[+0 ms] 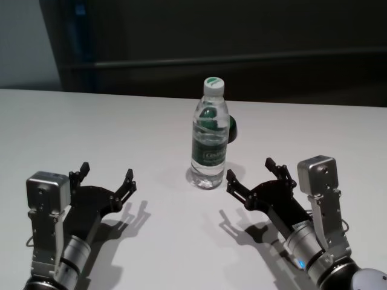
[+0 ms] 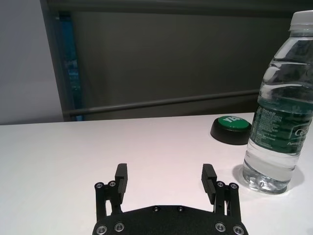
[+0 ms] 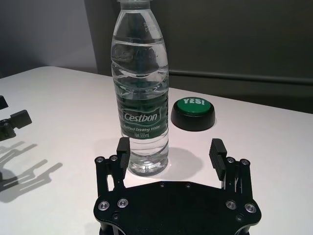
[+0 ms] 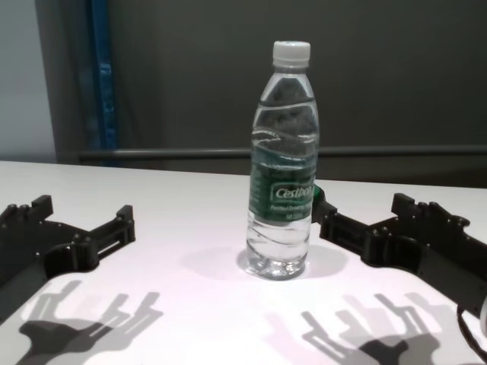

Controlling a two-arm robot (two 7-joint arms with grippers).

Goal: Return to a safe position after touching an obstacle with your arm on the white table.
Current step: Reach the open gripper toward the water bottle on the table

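Right gripper (image 1: 258, 173), black 2-finger pincer, spread and empty in head view, low over the broad plain white matte table (image 1: 91, 121), its nearer fingertip just beside the base of the tall clear plastic water bottle with white cap and dark green label (image 1: 210, 142), contact not confirmable. Left gripper (image 1: 106, 177) likewise spread and empty, well apart from the bottle on the robot's left. Bottle stands upright mid-table; a low round black puck with green top (image 1: 232, 129) sits right behind it. Left wrist view: left gripper (image 2: 166, 182) released, bottle (image 2: 280, 115) off to one side, puck (image 2: 231, 128) beyond. Right wrist view: right gripper (image 3: 169, 152) released, 1 finger overlapping the bottle (image 3: 142, 93) base, puck (image 3: 193, 113) behind. Chest view: right gripper (image 4: 361, 213) fingertip close against the bottle (image 4: 284, 175) label; left gripper (image 4: 76, 217) parked clear. Risk: if the right arm swings sideways rather than straight back, the near finger likely clips the tall, narrow-based bottle and tips or skids it, maybe onto the puck. A fast pull-out could also drag it.
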